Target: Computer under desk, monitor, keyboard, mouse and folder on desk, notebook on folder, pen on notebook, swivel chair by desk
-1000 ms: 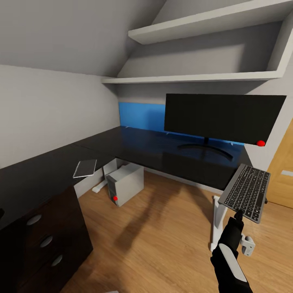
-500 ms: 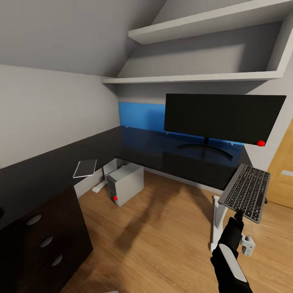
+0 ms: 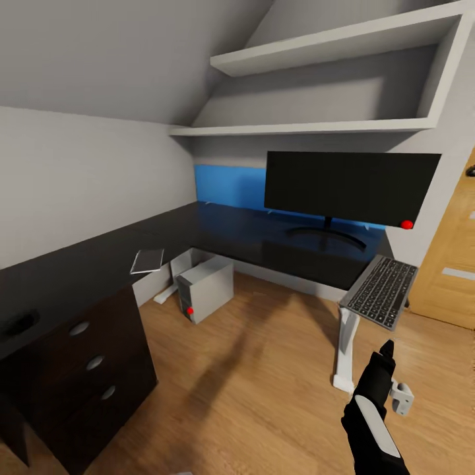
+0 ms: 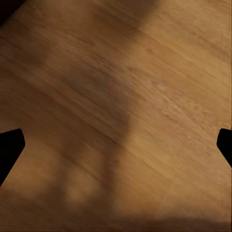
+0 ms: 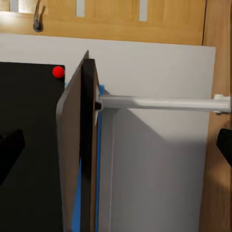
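The monitor (image 3: 353, 188) stands on the black desk (image 3: 218, 231), and its red dot also shows on the monitor (image 5: 29, 106) in the right wrist view. The grey keyboard (image 3: 379, 291) lies on the desk's right end, its near edge jutting past the desk's corner. My right gripper (image 3: 388, 346) hangs a short way in front of it, apart from it. That right gripper (image 5: 116, 150) is open and holds nothing. The computer (image 3: 206, 288) sits on the floor under the desk. My left gripper (image 4: 116, 150) is open over bare floor. The swivel chair, folder and pen are out of view.
A thin grey flat item (image 3: 148, 260) and a small dark lump (image 3: 20, 323) lie on the desk's left wing, above black drawers (image 3: 92, 363). A white desk leg (image 3: 343, 349) and a white fitting (image 3: 400, 398) stand near my right arm. A wooden door (image 3: 455, 264) is at right.
The whole view has shifted as the camera drew back from the desk. My right gripper's tip was at the keyboard's near edge; now a gap separates them. The keyboard stays on the desk.
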